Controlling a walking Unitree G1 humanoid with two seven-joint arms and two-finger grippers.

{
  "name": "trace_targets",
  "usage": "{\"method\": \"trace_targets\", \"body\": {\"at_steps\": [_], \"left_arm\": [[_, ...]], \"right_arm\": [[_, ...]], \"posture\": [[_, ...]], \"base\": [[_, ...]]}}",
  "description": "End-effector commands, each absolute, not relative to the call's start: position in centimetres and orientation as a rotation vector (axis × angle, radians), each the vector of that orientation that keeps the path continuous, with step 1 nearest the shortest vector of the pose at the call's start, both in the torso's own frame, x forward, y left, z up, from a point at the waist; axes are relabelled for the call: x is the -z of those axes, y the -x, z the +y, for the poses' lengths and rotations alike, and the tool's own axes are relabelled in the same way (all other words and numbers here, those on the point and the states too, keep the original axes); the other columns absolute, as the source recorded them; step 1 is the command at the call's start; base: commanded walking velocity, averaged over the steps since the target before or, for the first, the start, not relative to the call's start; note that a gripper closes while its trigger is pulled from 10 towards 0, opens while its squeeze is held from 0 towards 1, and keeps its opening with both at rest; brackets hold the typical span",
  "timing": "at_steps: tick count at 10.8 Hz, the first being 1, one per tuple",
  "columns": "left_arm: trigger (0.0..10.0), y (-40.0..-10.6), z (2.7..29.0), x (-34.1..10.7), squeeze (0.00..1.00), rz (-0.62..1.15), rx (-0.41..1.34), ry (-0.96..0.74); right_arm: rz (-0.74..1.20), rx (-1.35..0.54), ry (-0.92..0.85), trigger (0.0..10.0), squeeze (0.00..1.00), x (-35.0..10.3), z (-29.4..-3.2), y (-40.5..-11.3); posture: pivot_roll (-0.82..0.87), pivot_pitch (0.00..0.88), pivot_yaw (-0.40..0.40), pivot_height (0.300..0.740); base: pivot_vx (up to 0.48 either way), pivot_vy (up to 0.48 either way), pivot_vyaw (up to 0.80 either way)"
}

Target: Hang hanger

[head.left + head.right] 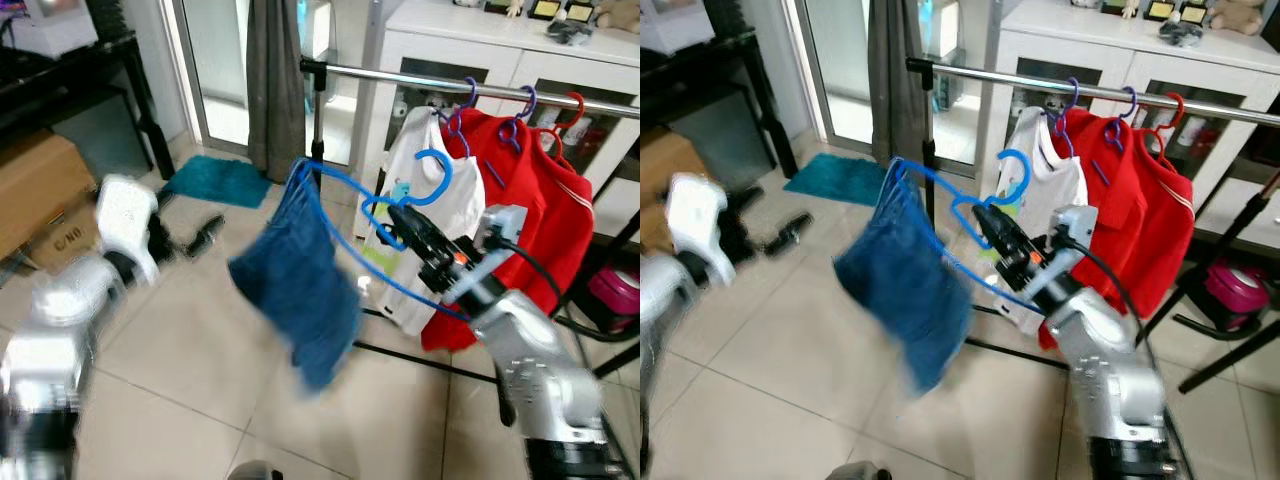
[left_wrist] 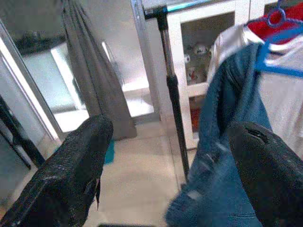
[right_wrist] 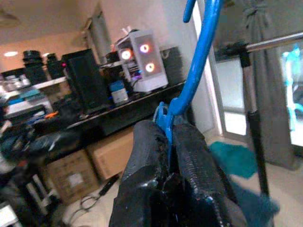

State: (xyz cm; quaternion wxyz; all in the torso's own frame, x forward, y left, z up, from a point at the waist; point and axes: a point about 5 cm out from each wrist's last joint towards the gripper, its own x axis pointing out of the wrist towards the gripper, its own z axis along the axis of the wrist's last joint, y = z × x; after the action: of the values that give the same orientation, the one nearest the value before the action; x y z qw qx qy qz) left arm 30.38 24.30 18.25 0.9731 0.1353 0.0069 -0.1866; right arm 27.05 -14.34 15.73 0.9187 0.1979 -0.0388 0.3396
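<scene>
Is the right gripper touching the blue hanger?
Touching. In the right wrist view, the right gripper has both black fingers pressed shut on the blue hanger.

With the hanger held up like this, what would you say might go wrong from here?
The right hand pinches the blue hanger near its hook, below the rail, so the hook may miss. The blue garment hangs off one end and might slide off or swing into the white shirt.

Blue plastic hanger (image 1: 400, 210) carrying a blue denim garment (image 1: 300, 285), held tilted just below the clothes rail (image 1: 420, 82), its hook not yet on it
</scene>
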Motion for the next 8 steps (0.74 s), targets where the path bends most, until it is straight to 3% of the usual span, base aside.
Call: {"method": "trace_targets", "body": {"at_steps": [1, 3, 4, 5, 6, 8], "left_arm": [[10.0, -30.9, 24.2, -18.5, 0.0, 0.007, 0.397, -0.276], [10.0, -32.5, 23.6, -19.4, 0.0, -0.014, 0.476, -0.245], [9.3, -32.8, 22.6, -19.5, 0.0, -0.025, 0.543, -0.251], [4.9, -32.5, 21.0, -19.3, 0.0, -0.029, 0.646, -0.236], [4.3, -32.3, 20.5, -19.0, 0.0, -0.031, 0.681, -0.227], [4.6, -32.0, 20.1, -18.2, 0.0, -0.022, 0.73, -0.216]], "right_arm": [[-0.138, -0.747, -0.417, 10.0, 0.0, -17.0, -14.3, -26.7], [-0.141, -0.788, -0.427, 10.0, 0.0, -17.3, -14.4, -26.6], [-0.144, -0.791, -0.425, 10.0, 0.0, -17.5, -14.4, -26.7], [-0.156, -0.785, -0.423, 10.0, 0.0, -17.9, -14.3, -26.9], [-0.164, -0.783, -0.423, 10.0, 0.0, -18.1, -14.2, -26.9], [-0.182, -0.794, -0.426, 10.0, 0.0, -18.7, -13.9, -26.8]], "posture": [[0.01, 0.0, -0.014, 0.74], [0.0, 0.0, -0.019, 0.74], [0.0, 0.0, -0.02, 0.74], [-0.01, 0.0, -0.016, 0.74], [-0.01, 0.0, -0.016, 0.74], [-0.01, 0.0, -0.016, 0.74]], "base": [[0.0, 0.0, 0.0], [0.0, 0.0, 0.0], [0.0, 0.0, 0.0], [0.0, 0.0, 0.0], [0.0, 0.0, 0.0], [0.0, 0.0, 0.0]]}}
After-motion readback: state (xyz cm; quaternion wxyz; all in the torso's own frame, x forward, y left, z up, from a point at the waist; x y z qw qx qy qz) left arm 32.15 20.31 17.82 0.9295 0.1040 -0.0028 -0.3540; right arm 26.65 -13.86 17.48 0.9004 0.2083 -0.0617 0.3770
